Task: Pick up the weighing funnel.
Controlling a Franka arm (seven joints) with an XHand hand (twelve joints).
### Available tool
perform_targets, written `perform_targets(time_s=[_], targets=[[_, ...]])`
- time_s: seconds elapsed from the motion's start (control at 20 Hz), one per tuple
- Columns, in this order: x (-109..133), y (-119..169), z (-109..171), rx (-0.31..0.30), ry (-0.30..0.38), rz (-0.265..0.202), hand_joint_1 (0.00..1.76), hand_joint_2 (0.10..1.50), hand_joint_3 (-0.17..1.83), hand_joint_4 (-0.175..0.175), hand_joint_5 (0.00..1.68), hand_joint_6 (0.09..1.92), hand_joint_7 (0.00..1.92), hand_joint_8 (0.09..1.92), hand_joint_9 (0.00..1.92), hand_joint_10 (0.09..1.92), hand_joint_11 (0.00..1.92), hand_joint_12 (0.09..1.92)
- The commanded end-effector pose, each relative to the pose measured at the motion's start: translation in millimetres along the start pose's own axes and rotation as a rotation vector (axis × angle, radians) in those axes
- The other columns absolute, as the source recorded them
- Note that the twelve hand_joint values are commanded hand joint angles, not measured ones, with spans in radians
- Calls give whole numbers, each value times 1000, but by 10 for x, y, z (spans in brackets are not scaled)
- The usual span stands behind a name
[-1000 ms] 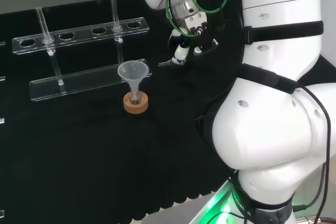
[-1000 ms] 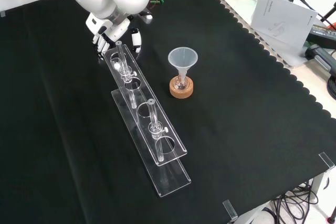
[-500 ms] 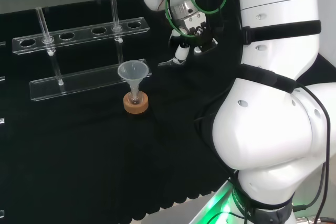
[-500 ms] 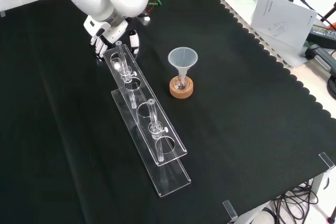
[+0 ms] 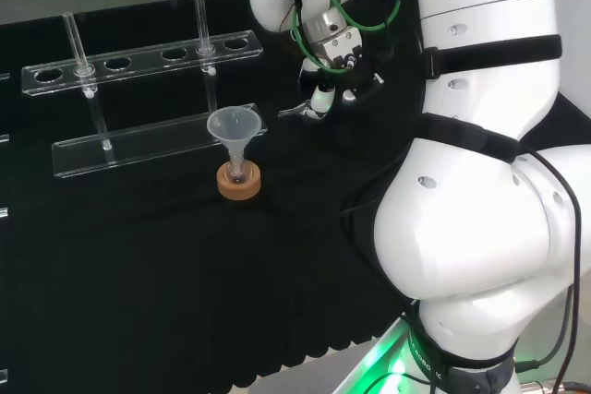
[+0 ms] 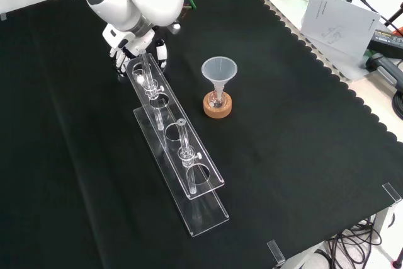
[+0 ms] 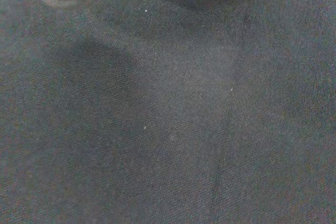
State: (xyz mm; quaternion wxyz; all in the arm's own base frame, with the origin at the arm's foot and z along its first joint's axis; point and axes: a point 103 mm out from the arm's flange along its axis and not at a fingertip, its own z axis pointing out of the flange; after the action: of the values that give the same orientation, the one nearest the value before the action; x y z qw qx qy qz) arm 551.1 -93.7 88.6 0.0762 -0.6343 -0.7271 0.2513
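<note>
Up top in the head view, the hand (image 5: 325,91) is clear of the weighing funnel (image 5: 294,111) and does not hold it, so lifting seems left.

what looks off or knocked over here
Nothing stands out. The funnel stands upright in its small flask on the cork ring, the clear rack sits level, two tubes upright in it, and the cloth shows no spill. The hand hangs by the rack's far end in the front view.

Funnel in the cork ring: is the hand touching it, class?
Apart. The front view shows bare black cloth between the hand and the funnel.
</note>
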Motion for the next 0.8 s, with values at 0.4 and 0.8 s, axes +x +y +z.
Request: perform_targets(time_s=[0.4, 0.8], targets=[[-13, 78, -28, -31, -55, 24, 815, 660, 507, 4, 707, 430, 453, 631, 687, 510, 413, 1298], [12, 138, 0, -32, -61, 25, 817, 671, 519, 10, 706, 575, 468, 639, 698, 510, 422, 1294]])
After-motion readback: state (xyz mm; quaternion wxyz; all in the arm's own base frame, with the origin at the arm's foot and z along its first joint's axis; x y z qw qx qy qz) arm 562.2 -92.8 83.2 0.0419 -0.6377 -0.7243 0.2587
